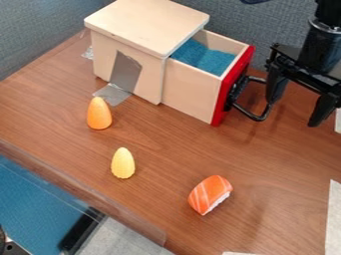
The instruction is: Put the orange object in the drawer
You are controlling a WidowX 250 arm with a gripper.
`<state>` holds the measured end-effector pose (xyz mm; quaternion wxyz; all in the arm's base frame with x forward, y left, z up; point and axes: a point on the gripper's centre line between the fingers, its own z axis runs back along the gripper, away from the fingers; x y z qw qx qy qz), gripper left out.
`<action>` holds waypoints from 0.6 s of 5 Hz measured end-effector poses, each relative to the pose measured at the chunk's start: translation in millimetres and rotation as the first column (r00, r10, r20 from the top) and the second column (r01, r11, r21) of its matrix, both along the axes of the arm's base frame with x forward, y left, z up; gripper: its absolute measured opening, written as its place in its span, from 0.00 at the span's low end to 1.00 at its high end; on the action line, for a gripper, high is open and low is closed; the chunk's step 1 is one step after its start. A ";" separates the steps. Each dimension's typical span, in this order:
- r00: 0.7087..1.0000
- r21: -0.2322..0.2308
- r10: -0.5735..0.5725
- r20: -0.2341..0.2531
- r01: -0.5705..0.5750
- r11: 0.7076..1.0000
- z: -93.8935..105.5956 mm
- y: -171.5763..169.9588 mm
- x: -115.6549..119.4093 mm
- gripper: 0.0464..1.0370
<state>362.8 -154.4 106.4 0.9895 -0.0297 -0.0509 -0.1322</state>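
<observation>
With the tool (299, 102) spread open and empty beside the handle (255, 117) of the open drawer (190, 89), rise straight up first, so as not to nudge the drawer shut. Cross high over the box (146, 25), then descend around the orange cone (99, 114), upright on the table (163, 149) near the box. Grip low, at the broad part, probably safer than the slippery taper. Avoid the corn (123, 163) and sushi (208, 191). Release just above the blue lining (216, 60).
</observation>
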 end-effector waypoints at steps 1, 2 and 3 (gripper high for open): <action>0.999 0.016 0.002 -0.038 -0.002 1.000 -17.3 1.7 -4.0 0.96; 0.998 0.028 -0.001 -0.065 0.003 1.000 -18.5 22.1 -53.3 0.96; 0.999 0.018 -0.020 -0.033 0.020 1.000 -11.5 38.0 -83.1 0.96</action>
